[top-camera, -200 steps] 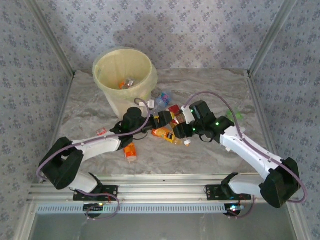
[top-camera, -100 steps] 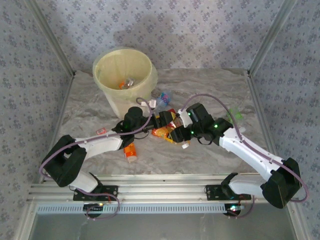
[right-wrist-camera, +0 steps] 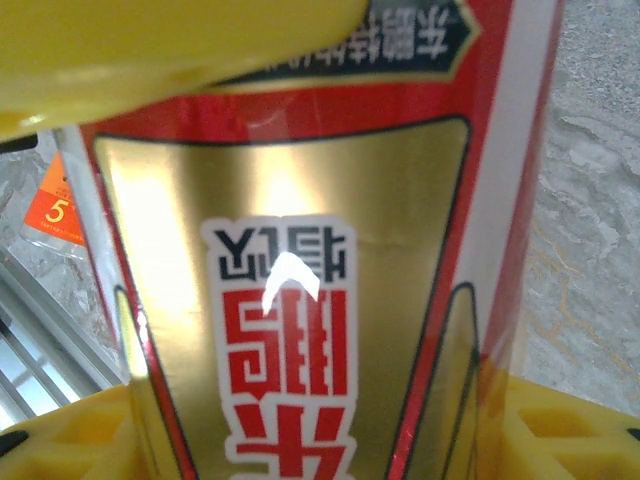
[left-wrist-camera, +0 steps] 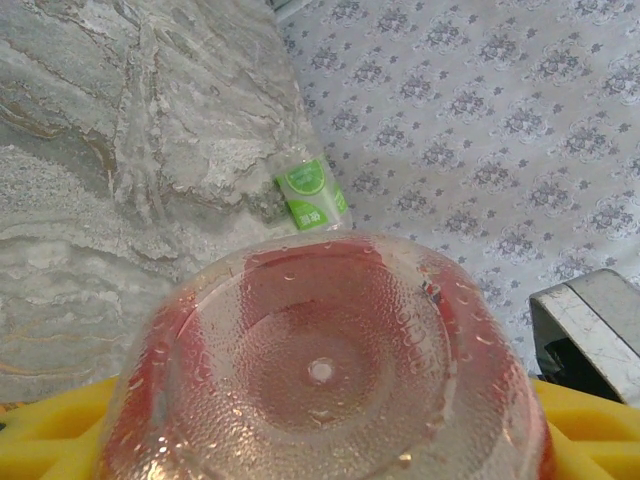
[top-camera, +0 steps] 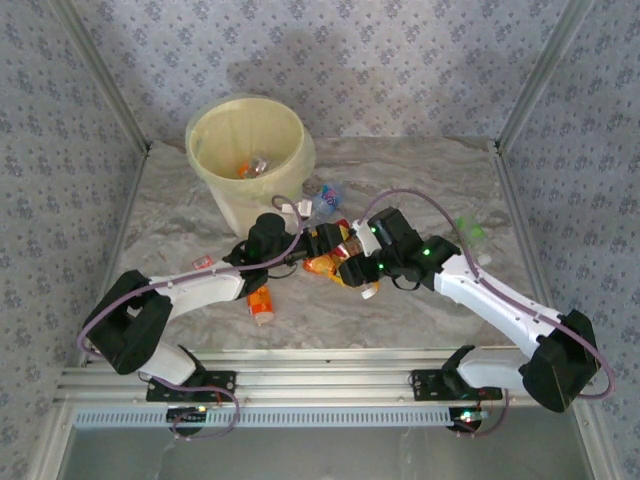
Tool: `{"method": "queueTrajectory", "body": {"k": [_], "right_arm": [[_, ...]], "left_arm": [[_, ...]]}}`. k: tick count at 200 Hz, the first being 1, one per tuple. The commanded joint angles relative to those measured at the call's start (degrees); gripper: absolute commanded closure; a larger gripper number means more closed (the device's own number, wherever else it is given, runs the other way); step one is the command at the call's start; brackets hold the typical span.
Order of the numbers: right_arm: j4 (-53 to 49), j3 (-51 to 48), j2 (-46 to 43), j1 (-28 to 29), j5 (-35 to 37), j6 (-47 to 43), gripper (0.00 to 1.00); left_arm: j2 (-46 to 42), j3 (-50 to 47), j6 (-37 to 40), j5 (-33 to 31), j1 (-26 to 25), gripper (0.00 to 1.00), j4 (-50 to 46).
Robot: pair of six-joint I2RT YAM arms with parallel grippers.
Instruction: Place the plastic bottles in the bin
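Since a second ago our right end effector [top-camera: 352,262] has slid nearer, clamped on a red-and-gold bottle [right-wrist-camera: 290,300]. Our left end effector [top-camera: 322,240] meets a clear bottle [left-wrist-camera: 320,370] base-on, its grip unclear. Bin [top-camera: 240,205] stands behind-left, nearer the left arm.

My desk [top-camera: 420,170] is grey marbled stone. The bin [top-camera: 240,205] stands at its far left. A blue-labelled bottle [top-camera: 325,196] lies just right of the bin's foot. An orange bottle [top-camera: 260,303] lies nearer my bases, and a green bottle [top-camera: 468,232] lies well off right.
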Motion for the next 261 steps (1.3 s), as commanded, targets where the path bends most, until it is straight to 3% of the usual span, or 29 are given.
{"method": "queueTrajectory", "body": {"k": [1, 16, 61, 115, 159, 198, 261], "right_arm": [[-1.05, 0.94, 0.49, 0.88, 0.45, 0.75, 0.42], [-1.0, 0.93, 0.04, 0.98, 0.77, 0.76, 0.4], [-1.51, 0.62, -5.44, 1.38, 1.68, 1.17, 0.17], [-1.48, -1.01, -18.31, 1.52, 0.13, 1.92, 0.05], [-1.52, -1.37, -26.95, 1.41, 1.22, 2.25, 0.02], [-1.56, -2.85, -30.54, 1.32, 8.03, 2.66, 0.02], [-5.15, -3.09, -31.02, 1.2, 13.42, 2.86, 0.02]], "left_arm": [[-2.39, 1.45, 1.61, 1.37, -0.06, 0.41, 1.39], [-2.96, 1.76, 1.91, 1.65, -0.03, 0.44, 0.8], [-7.13, 6.26, 5.52, 2.14, 0.61, 0.45, -8.33], [-9.73, 16.57, 11.9, 3.66, 3.3, 0.45, -22.03], [-9.62, 32.18, 23.91, 2.21, 5.97, 0.45, -39.05], [-7.86, 46.12, 34.18, -1.63, 8.92, 0.44, -51.59], [-4.09, 58.17, 38.61, -2.58, 17.41, 0.44, -54.34]]}}
